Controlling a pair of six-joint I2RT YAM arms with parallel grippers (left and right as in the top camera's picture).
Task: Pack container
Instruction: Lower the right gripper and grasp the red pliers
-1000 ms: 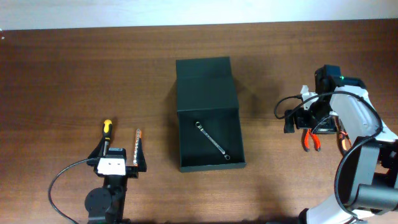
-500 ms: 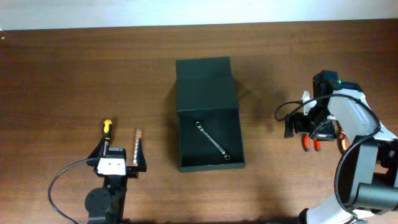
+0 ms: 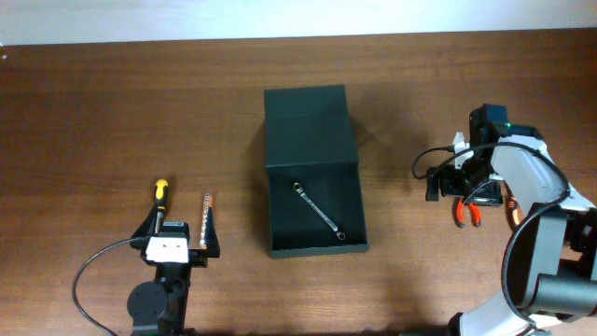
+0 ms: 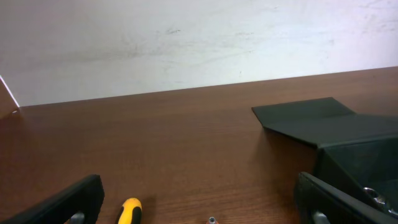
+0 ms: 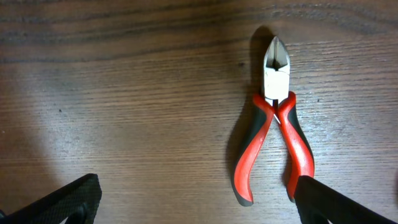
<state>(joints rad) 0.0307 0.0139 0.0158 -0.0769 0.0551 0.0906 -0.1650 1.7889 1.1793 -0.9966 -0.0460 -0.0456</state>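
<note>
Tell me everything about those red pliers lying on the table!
The pliers are small cutters with pale metal jaws closed to a point and curved red-and-black handles spread slightly apart. They lie flat on the brown wooden table, off to the right of the container. The jaws point away from the right gripper, which hangs open over the handle ends without gripping them.
</note>
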